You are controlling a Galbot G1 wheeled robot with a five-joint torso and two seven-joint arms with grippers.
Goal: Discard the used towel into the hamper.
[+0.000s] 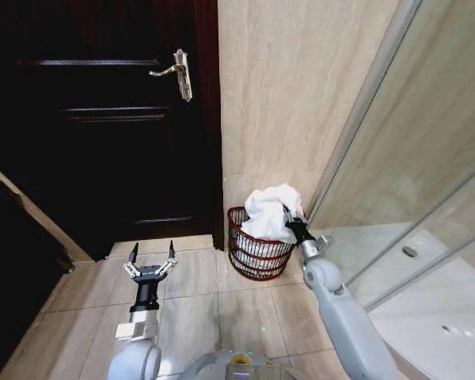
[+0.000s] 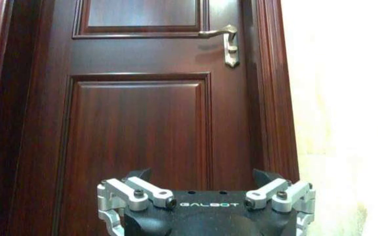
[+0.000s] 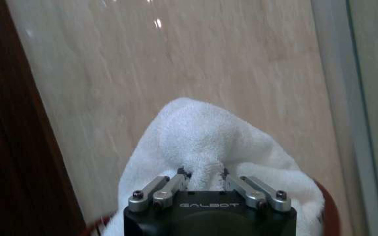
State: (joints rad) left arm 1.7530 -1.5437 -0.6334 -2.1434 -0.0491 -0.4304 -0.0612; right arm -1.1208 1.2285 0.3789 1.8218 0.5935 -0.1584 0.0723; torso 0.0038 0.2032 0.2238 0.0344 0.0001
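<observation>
The right gripper pinches the white towel over the hamper; the left gripper – spread – hangs in front of the door.

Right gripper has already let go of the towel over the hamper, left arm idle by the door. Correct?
Not quite. The right gripper is shut on the towel, as the right wrist view shows. The rest holds: the towel is over the hamper, and the left gripper idles open by the door.
</observation>
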